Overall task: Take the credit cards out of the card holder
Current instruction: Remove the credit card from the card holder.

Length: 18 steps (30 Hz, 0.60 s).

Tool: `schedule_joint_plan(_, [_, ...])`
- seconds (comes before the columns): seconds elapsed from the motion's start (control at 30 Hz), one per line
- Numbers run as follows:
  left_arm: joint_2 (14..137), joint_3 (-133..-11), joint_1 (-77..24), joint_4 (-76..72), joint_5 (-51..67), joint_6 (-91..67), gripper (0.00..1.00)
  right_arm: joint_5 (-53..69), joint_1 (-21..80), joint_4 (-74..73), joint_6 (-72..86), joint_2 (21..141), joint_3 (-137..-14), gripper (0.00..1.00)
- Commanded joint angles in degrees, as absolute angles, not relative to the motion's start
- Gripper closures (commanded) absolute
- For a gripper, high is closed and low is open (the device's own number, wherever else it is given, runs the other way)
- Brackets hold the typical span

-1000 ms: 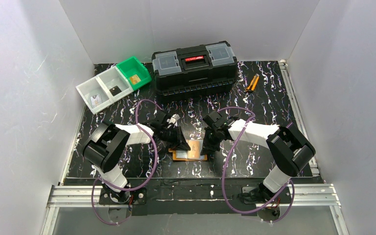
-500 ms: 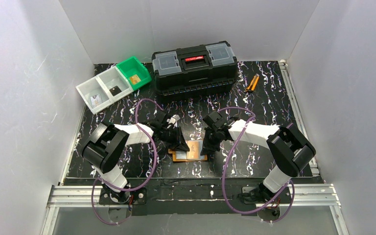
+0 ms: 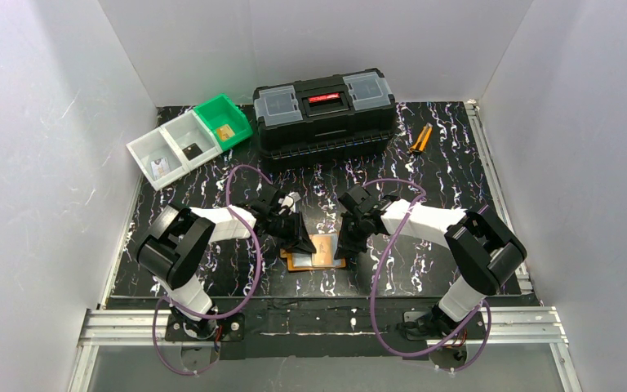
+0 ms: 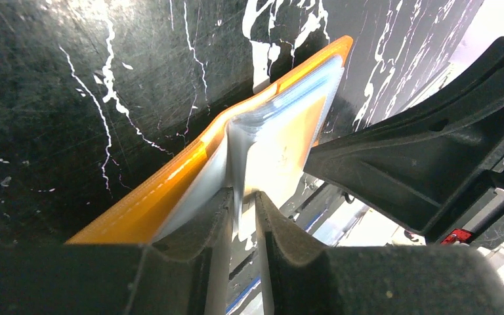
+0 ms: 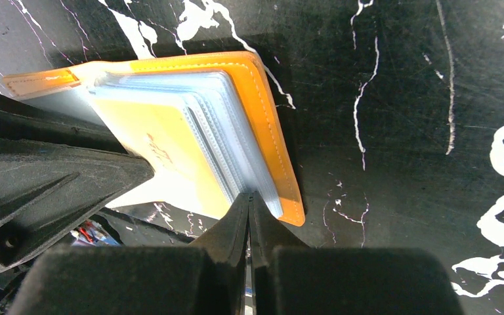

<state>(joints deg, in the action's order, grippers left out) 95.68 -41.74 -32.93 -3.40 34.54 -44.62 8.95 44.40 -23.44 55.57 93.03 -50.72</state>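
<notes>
At ten o'clock on the worktop [image 3: 457,163] sit the white bins [image 3: 171,151] and the green bin [image 3: 224,121]. The left tool [image 4: 244,195] meets the card holder [image 5: 262,98] from nine o'clock. Its fingers are a narrow slit apart with a clear pocket leaf rising between them; whether they pinch it I cannot tell. The orange holder lies open toward six o'clock, a gold-tan credit card [image 5: 151,131] in its top pocket. A black toolbox [image 3: 324,110] stands at twelve. The right tool [image 5: 249,199], fingers together, touches the leaves' edge at three o'clock. Pliers [image 3: 420,139] lie at one.
</notes>
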Motion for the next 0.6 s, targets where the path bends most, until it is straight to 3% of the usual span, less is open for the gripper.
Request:
schedule_joint_plan(0.0, [94.2, -40.5, -32.3, -2.9, 35.5, -45.0, 0.83, 2.4, 44.1, -28.6, 53.9, 94.9, -48.3, 0.94])
schedule_joint_plan(0.2, [94.0, -38.8, -31.3, -6.7, 38.1, -47.0, 0.85, 2.6, 44.0, -28.6, 53.6, 95.2, -48.7, 0.94])
schedule_joint_plan(0.43, [94.4, -37.5, -30.8, -9.3, 39.4, -48.1, 1.00, 2.6, 44.0, -28.4, 53.4, 95.1, -48.7, 0.92])
schedule_joint_plan(0.57, [95.5, -36.3, -30.8, -13.7, 41.5, -50.6, 1.00, 2.9, 44.0, -28.1, 52.7, 93.4, -48.8, 0.87])
